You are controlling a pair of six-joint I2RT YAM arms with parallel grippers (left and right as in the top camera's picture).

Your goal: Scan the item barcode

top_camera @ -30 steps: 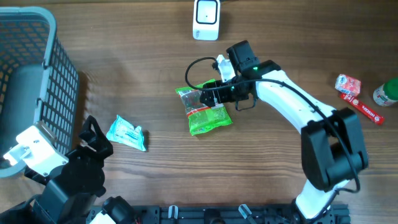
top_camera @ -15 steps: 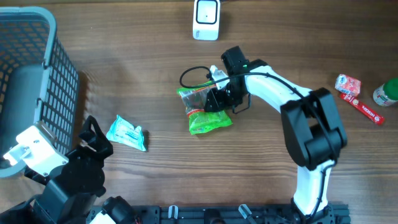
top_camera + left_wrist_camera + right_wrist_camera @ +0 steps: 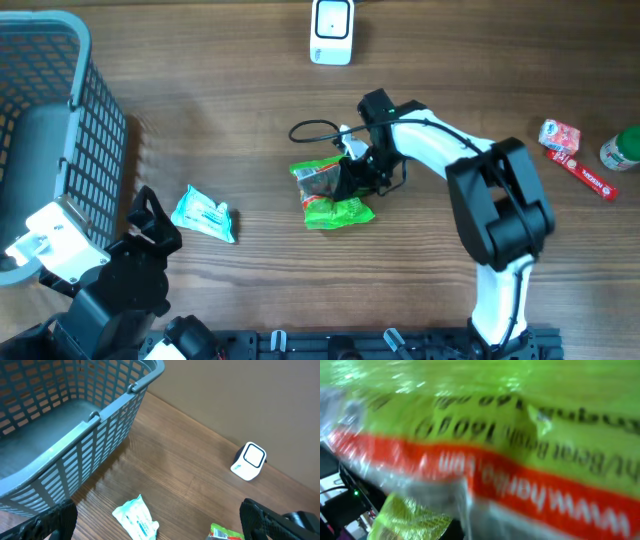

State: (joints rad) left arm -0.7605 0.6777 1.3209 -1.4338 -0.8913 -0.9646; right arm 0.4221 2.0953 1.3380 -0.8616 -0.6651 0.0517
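Overhead: wood-grain table [image 3: 220,110]. The green snack packet [image 3: 332,195] lies near the middle, crumpled, with a clear window at its upper end. The right gripper [image 3: 352,172] sits at the packet's upper right edge, jaws closed on the wrapper, which bunches up there. A black cable [image 3: 308,127] loops off the wrist just above the packet. The white scanner [image 3: 331,30] stands at the far edge, well apart from the packet and roughly in line with it. A grey mesh basket [image 3: 95,120] fills the far left corner. A pale blue packet [image 3: 204,214] lies flat between the basket and the green packet. The left gripper [image 3: 152,222] is parked high at the near left, not touching the blue packet. At the right edge: a red packet [image 3: 560,134], a red tube [image 3: 590,180], a green-capped bottle [image 3: 622,148]. Left wrist: both fingers [image 3: 57,520] show at the bottom corners, spread wide with nothing between them. Ahead are the basket [image 3: 75,420], the pale blue packet [image 3: 136,517], a corner of the green snack packet [image 3: 222,532] and the scanner [image 3: 249,461]. Right wrist: the view is filled by the green snack packet [image 3: 495,435], blurred and very close, green foil with an orange-red band and dark print. The fingers themselves are hidden.
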